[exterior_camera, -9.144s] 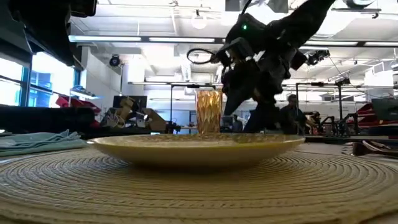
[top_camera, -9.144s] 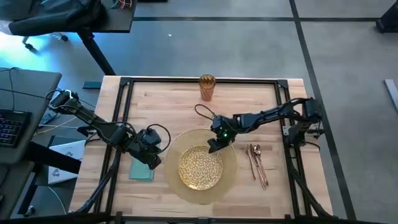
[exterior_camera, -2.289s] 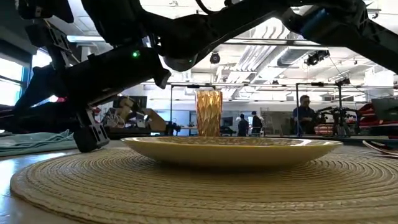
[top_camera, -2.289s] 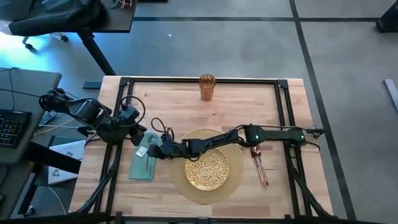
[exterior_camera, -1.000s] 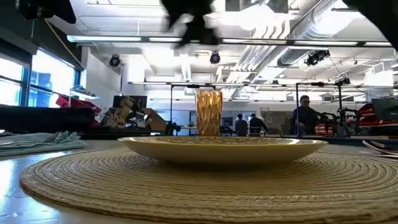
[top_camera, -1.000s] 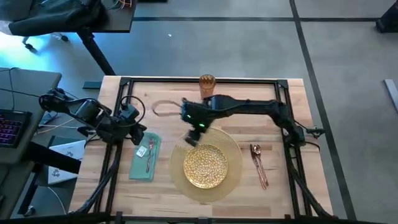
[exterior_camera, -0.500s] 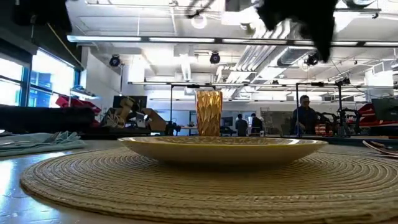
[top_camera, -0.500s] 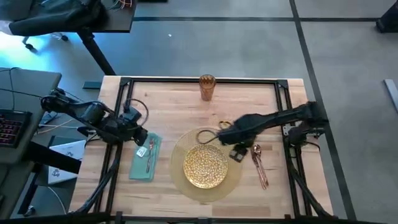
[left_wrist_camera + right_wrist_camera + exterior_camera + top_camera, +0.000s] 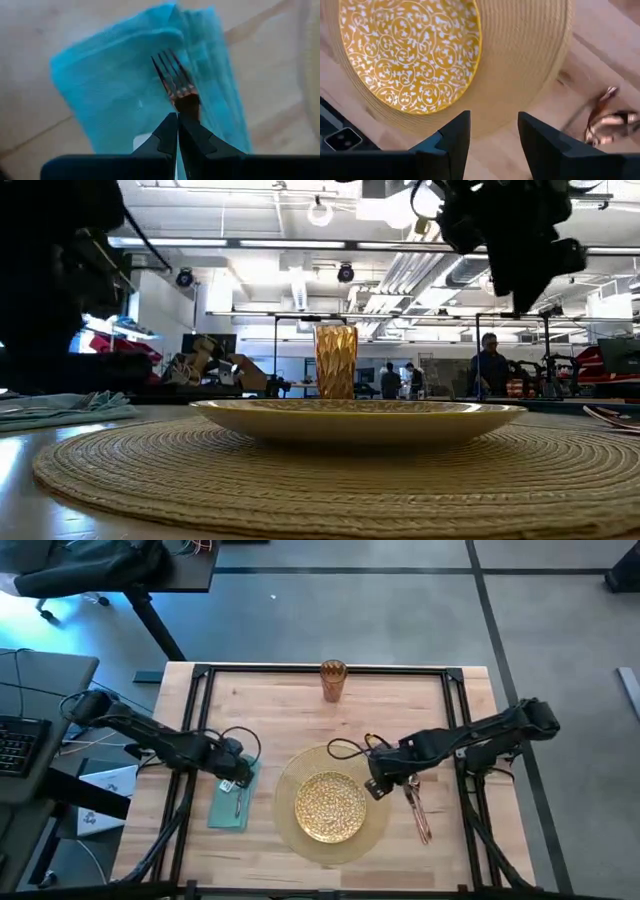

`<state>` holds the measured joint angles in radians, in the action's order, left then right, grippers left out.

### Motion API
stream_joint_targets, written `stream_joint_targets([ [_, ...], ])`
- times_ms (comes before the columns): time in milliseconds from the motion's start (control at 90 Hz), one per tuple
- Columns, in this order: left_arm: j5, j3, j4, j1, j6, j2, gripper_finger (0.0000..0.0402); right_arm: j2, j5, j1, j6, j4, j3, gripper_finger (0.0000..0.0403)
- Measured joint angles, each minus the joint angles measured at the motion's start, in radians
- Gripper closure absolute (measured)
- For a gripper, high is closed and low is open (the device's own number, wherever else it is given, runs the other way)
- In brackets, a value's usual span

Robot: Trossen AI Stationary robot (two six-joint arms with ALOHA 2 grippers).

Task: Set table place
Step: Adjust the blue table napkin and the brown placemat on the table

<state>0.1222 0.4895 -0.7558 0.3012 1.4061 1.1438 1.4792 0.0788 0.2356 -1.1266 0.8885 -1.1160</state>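
While left claw, pinched shut, hovers over fork on napkin, right claw gapes empty above placemat.

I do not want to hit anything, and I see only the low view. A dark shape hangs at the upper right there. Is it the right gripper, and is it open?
Observer: Yes. The right gripper is open and holds nothing. It hangs over the right edge of the placemat.
Operator: Thank you. Is the fork already placed? I cannot find it.
Observer: The fork lies flat on the teal napkin, to the left of the placemat.
Operator: And where is the left gripper?
Observer: The left gripper is shut, with its tips right over the fork's neck, just behind the tines.
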Motion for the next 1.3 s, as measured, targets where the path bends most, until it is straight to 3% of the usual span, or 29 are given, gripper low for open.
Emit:
stream_joint_targets([
  [333, 0.049, -0.011, 0.401, -0.004, 0.148, 0.211, 0.0401, 0.023, -0.04, -0.028, 0.001, -0.03, 0.0, 0.0253],
  [467, 0.078, -0.011, 0.487, -0.011, 0.232, 0.247, 0.0401, 0.05, -0.011, -0.064, 0.041, -0.063, 0.0, 0.0253],
  [767, 0.085, 0.057, 0.353, -0.008, 0.253, 0.189, 0.0401, 0.067, 0.082, -0.081, 0.101, -0.045, 0.009, 0.0253],
  [956, -0.028, 0.135, 0.209, 0.038, 0.206, 0.16, 0.0401, 0.068, 0.14, -0.049, 0.072, -0.053, 0.144, 0.0253],
  [1300, -0.038, 0.131, 0.23, 0.144, 0.287, 0.284, 0.0401, 0.076, 0.167, -0.039, -0.112, -0.467, 0.388, 0.0254],
])
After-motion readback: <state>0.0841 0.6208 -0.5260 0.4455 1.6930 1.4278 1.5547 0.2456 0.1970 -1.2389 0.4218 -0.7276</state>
